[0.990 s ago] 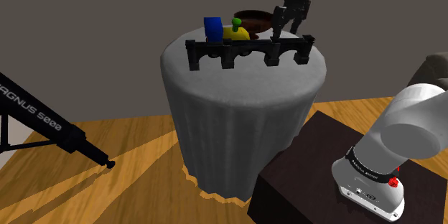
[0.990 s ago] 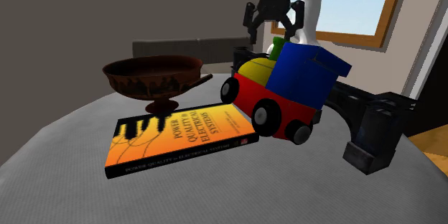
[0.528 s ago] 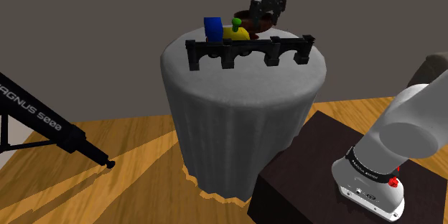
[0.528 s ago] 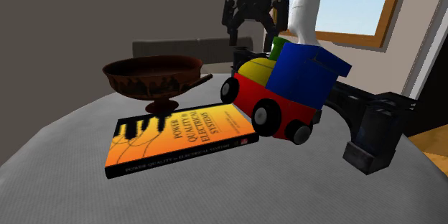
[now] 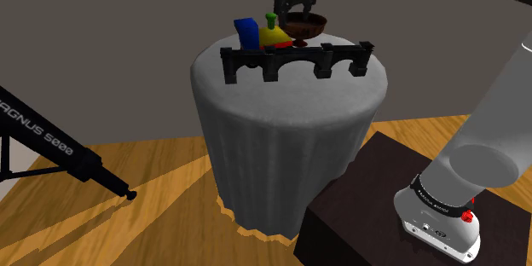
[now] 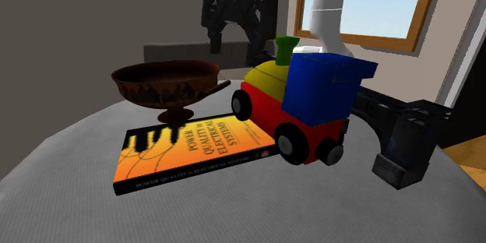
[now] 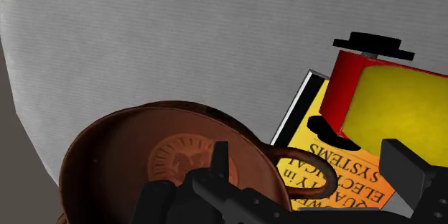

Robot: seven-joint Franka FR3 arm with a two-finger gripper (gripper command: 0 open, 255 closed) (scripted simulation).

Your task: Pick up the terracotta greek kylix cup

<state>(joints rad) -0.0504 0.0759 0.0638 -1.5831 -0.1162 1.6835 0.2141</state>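
The kylix cup (image 6: pixel 165 80) is a dark reddish-brown shallow bowl on a short foot, with side handles, standing on the round grey-draped table (image 5: pixel 281 128). In the shoulder view the cup (image 5: pixel 305 24) is at the table's far edge, and my gripper (image 5: pixel 294 10) hangs open just above its left rim. In the wrist view the bowl (image 7: pixel 143 161) and one loop handle (image 7: pixel 316 176) lie right under the open gripper (image 7: pixel 316 183). In the second exterior view the gripper (image 6: pixel 235 45) hovers behind the cup, fingers (image 6: pixel 212 27) apart, holding nothing.
A toy train (image 6: pixel 300 101) in red, yellow and blue stands close beside the cup, partly on an orange book (image 6: pixel 195 149). A black arched rack (image 5: pixel 298 58) lines the table's near edge. A black tripod leg (image 5: pixel 60 149) crosses the floor at the left; the dark stand (image 5: pixel 358 213) sits at the lower right.
My gripper has swung towards the shoulder view's left, from beside the rack to over the cup. The toy train has shifted and turned towards the cup.
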